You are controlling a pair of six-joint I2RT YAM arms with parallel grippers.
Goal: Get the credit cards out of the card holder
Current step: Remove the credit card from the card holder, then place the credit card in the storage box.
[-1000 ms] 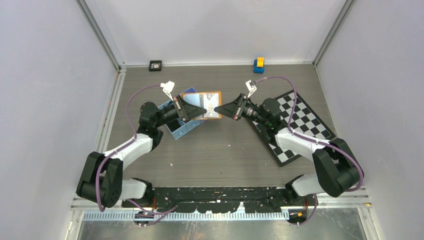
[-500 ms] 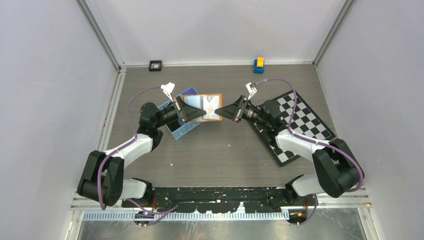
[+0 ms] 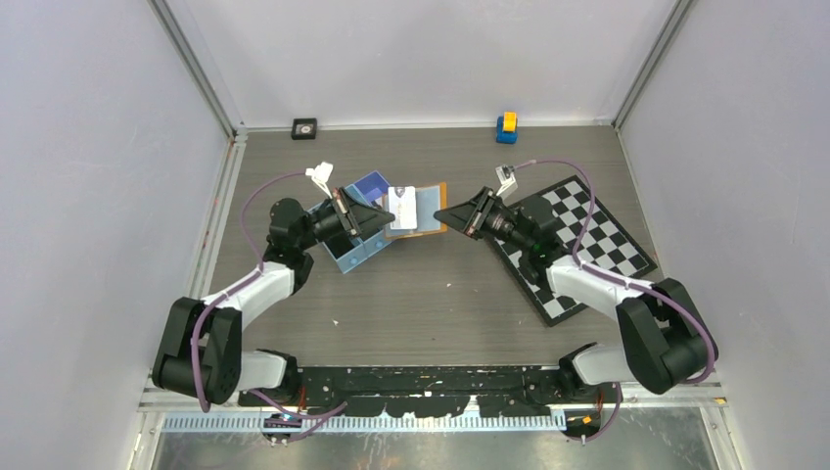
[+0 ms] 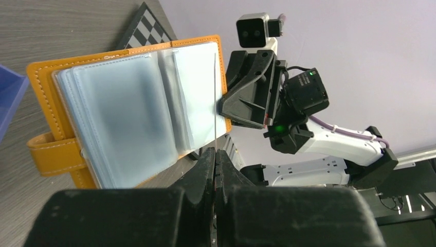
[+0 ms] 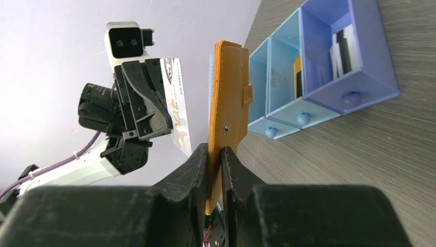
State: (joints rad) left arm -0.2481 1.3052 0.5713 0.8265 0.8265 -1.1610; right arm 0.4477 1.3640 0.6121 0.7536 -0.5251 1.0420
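Card [image 3: 402,204] now drawn clear of card holder [image 3: 438,225], upper centre; pinched in closed left claw [image 4: 214,154]. Card holder clamped in right claw [image 5: 214,152]. One extraction judged done.

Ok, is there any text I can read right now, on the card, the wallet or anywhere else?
The card in the left gripper: dark print and an orange mark, too blurred to read.
The wallet: no text visible.
The tray: no text visible.
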